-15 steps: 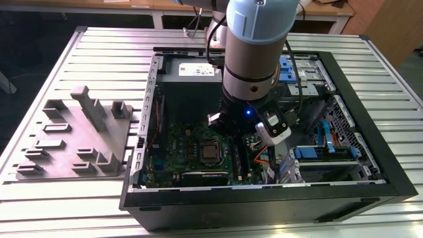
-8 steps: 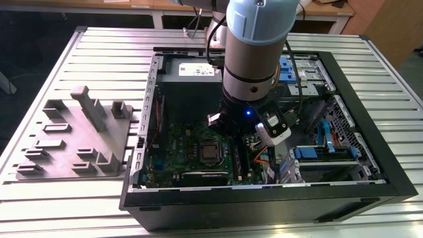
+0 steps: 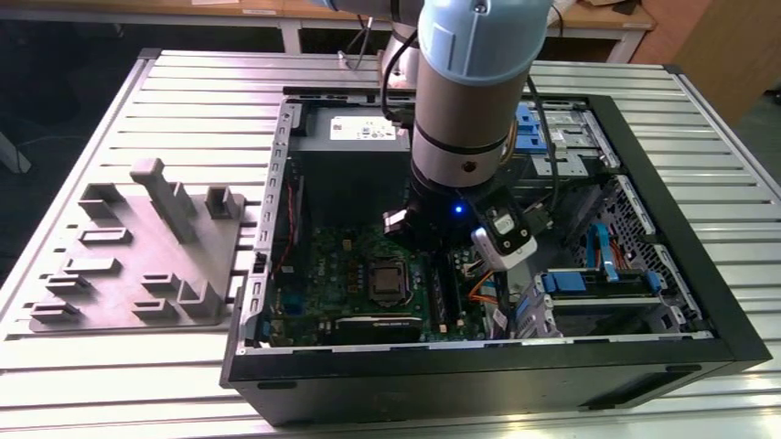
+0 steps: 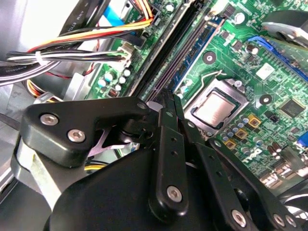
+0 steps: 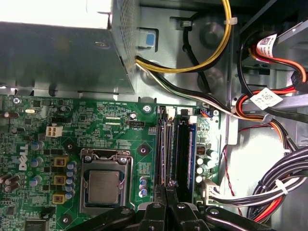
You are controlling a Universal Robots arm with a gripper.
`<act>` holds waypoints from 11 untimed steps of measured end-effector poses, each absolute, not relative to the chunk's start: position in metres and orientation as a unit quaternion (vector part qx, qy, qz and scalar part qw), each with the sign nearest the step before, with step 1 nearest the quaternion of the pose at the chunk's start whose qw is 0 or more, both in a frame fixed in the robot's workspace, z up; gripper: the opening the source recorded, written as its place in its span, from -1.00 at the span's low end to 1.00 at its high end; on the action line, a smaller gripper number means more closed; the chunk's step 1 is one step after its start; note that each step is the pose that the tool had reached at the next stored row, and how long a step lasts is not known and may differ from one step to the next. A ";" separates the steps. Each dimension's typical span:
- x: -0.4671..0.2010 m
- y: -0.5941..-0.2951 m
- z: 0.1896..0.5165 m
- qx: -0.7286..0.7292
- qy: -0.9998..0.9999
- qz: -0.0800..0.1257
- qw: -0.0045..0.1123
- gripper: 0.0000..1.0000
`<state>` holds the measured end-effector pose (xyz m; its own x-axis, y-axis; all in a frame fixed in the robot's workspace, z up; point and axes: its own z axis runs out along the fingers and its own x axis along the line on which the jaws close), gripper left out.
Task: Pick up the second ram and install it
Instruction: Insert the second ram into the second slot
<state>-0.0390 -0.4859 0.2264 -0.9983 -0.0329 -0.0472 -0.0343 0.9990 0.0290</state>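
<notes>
— Where the grey-and-blue robot arm (image 3: 470,101) reaches down into the open black computer case (image 3: 488,384), how does its black gripper (image 4: 169,96) stand?

— Nearly shut. In both wrist views its two fingers are drawn together with only a sliver between them, pinching the upper edge of the second ram (image 5: 162,149), a long, narrow, dark stick.

— And where is that stick?

— On edge along a memory slot of the big green motherboard (image 5: 110,120), just beside the silver processor socket (image 5: 105,185). Whether it is pressed fully home cannot be told.

— The surroundings?

— The case lies on a ribbed aluminium bench (image 3: 183,101), with a grey moulded holder tray (image 3: 134,265) at the exterior view's left. Beyond the bench are a dark floor (image 3: 61,55) and pale wooden furniture (image 3: 183,7).
</notes>
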 end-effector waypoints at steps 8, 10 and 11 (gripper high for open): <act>-0.039 -0.486 0.225 -0.016 0.999 0.015 0.023 -0.84; -0.039 -0.486 0.225 -0.016 0.999 0.015 0.023 -0.84; -0.039 -0.486 0.225 -0.016 0.999 0.015 0.023 -0.84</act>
